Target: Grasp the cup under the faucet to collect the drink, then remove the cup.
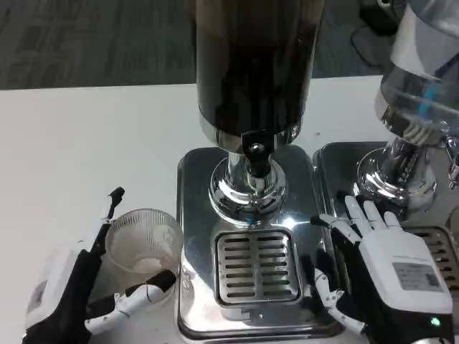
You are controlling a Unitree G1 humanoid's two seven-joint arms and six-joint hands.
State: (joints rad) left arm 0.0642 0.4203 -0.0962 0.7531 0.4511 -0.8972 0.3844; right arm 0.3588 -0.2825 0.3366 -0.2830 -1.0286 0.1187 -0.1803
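1. The cup [143, 245] is sitting on the white bench [86, 136], just left of the drink machine's shiny base [192, 215] and well short of the faucet [255, 154] and the slotted drip grate [257, 266] below it. It is looking empty.
2. It is looking like thin, clear, ribbed plastic: I am judging it light, a bit springy and easy to crush or tip, so a gentle squeeze across the side wall, around mid-height, is seeming the safest hold. The ribs should be giving some grip.
3. The left hand [68, 297] is reaching in from the near left with its fingers [147, 290] apart around the cup: one long finger is lying along the cup's far left side, another is curling in under its near edge, touching or almost touching the wall. I cannot tell whether they are pressing yet.
4. The right hand [384, 276] is resting flat, fingers spread and holding nothing, between the two machines' bases.
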